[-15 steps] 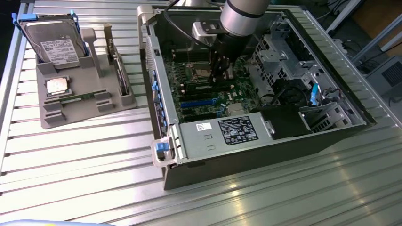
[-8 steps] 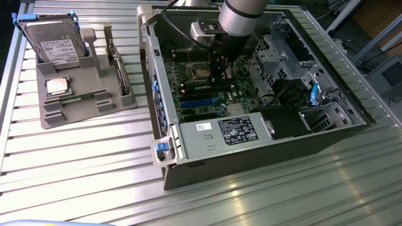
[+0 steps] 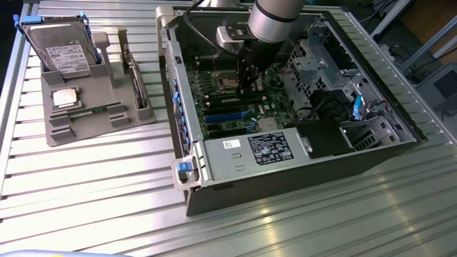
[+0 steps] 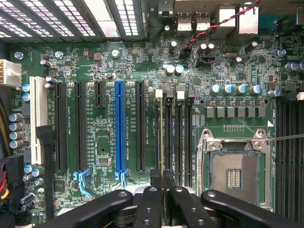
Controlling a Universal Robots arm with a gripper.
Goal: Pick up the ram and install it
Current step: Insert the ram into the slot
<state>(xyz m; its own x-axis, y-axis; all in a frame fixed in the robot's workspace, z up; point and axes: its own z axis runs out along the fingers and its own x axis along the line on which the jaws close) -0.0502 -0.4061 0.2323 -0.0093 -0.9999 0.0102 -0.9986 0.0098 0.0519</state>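
Note:
In the wrist view the ram (image 4: 161, 137) shows edge-on as a thin pale line between my fingertips. It runs along one of the black memory slots (image 4: 169, 137) on the green motherboard (image 4: 104, 137), next to the open processor socket (image 4: 232, 171). My gripper (image 4: 161, 187) is shut on the ram's near end. Whether the stick touches the slot I cannot tell. In the exterior view the arm reaches down into the open computer case (image 3: 236, 155), with the gripper (image 3: 246, 80) low over the board. A second green ram stick (image 3: 91, 111) lies on the grey holder.
The grey holder (image 3: 64, 134) on the exterior view's left carries a hard drive (image 3: 64, 51) and a square silver processor chip (image 3: 66, 97). Inside the case, drive cages (image 3: 321, 59), cables and a power supply (image 3: 264, 150) surround the board. A blue slot (image 4: 119, 128) and black slots lie beside the memory slots.

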